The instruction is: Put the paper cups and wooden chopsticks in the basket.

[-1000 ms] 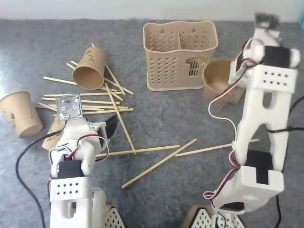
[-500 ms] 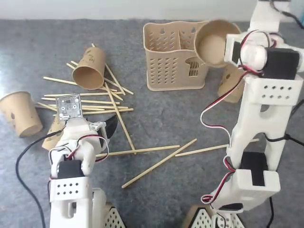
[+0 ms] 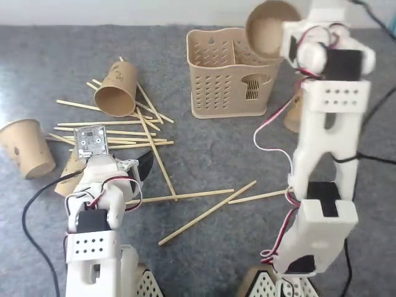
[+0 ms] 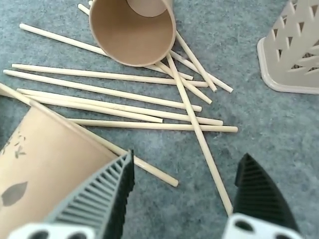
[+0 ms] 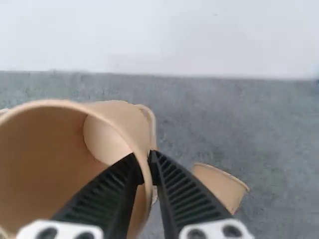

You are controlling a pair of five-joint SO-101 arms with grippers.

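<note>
tan paper, the held cup (image 3: 271, 26) hangs tipped on its side above the basket (image 3: 213, 99), over its right compartment, at about 1 o'clock on the table in the high view. its mouth is turned toward the camera. the right gripper (image 5: 147, 160) has it by the rim. its two black fingers are pinched almost together with the cup's wall between them, one inside the mouth and one outside.

the basket stands upright at 12 o'clock on the grey cloth (image 3: 210, 154). a second cup (image 3: 293, 110) lies just beside the basket at its 3 o'clock side, partly behind the right arm.

the left gripper (image 4: 187, 174) hovers low at 8 o'clock of the table, fingers spread wide and holding nothing. one ribbed finger is just beside a third cup (image 4: 45, 164) lying on its side. whether they touch cannot be told.

the chopstick pile (image 3: 117, 132) lies crossed and scattered at 9 to 10 o'clock. a tipped cup (image 3: 116, 90) rests on its far end, open mouth facing the left gripper. an edge cup (image 3: 26, 148) lies on its side at the far 9 o'clock border, apart from the pile. three loose chopsticks (image 3: 207, 212) lie near the table's middle toward 6 o'clock, between the two arms, well apart from the basket.
</note>
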